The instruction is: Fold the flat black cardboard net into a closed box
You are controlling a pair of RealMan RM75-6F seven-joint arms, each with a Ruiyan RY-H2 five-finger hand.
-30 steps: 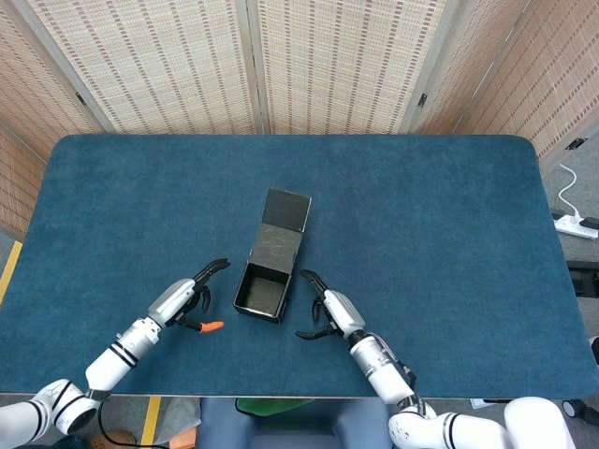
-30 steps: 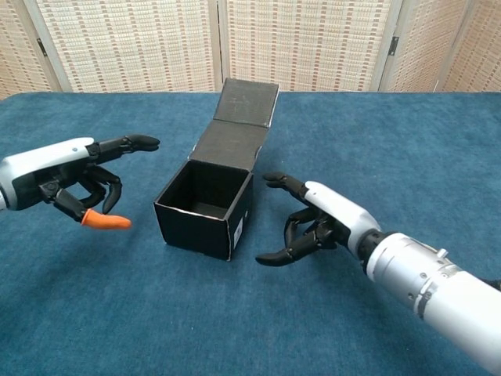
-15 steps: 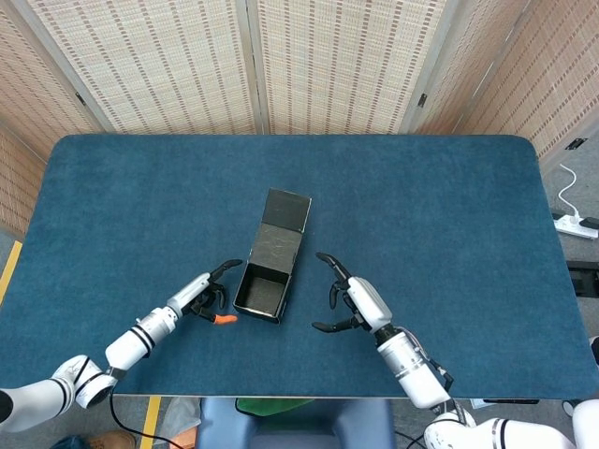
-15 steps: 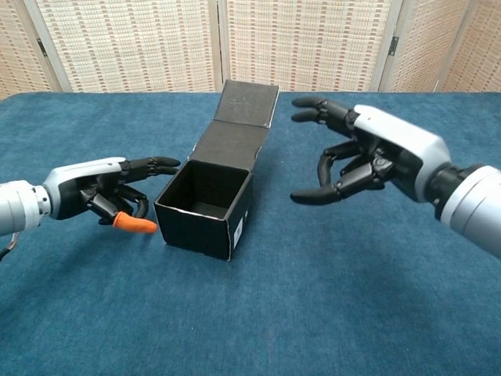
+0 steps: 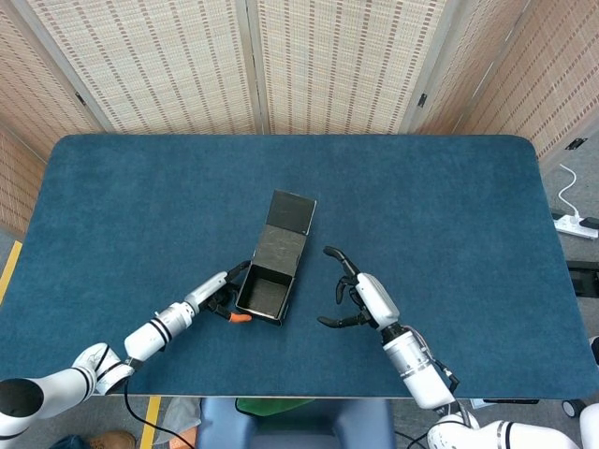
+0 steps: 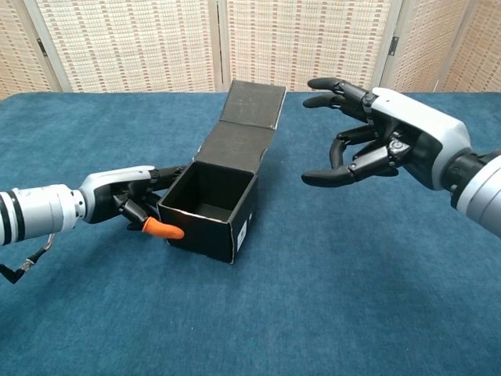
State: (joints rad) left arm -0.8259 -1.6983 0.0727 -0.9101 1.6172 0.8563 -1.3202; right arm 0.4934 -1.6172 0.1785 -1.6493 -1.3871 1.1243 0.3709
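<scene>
One black box [image 5: 267, 290] stands on the blue worktop [image 5: 449, 215], a little toward the robot from the middle. It is already folded into an open cube: four walls up, the top open, and one lid [image 6: 244, 129] hinged at the far wall, leaning back and away, with a tuck flap at its end. A small white label shows on the box's right front wall in the chest view.

Two hands are in view. The left hand [image 6: 133, 202] lies low at the box's left wall, fingers stretched toward it; the upper fingertips [image 6: 174, 172] reach the wall's top edge and appear to touch it. One finger ends in an orange tip [image 6: 163, 229], which sits right at the box's near left corner. This hand encloses nothing; it only bears against the cardboard.

The right hand [image 6: 376, 141] hangs in the air to the right of the box, well apart from it and at about the height of the lid. Its fingers are spread and curved, thumb below, palm facing the box, with nothing between them.

Behind the worktop stand woven screen panels [image 5: 328, 65]. One white power strip [image 5: 576, 224] lies on the floor at the far right of the head view.
</scene>
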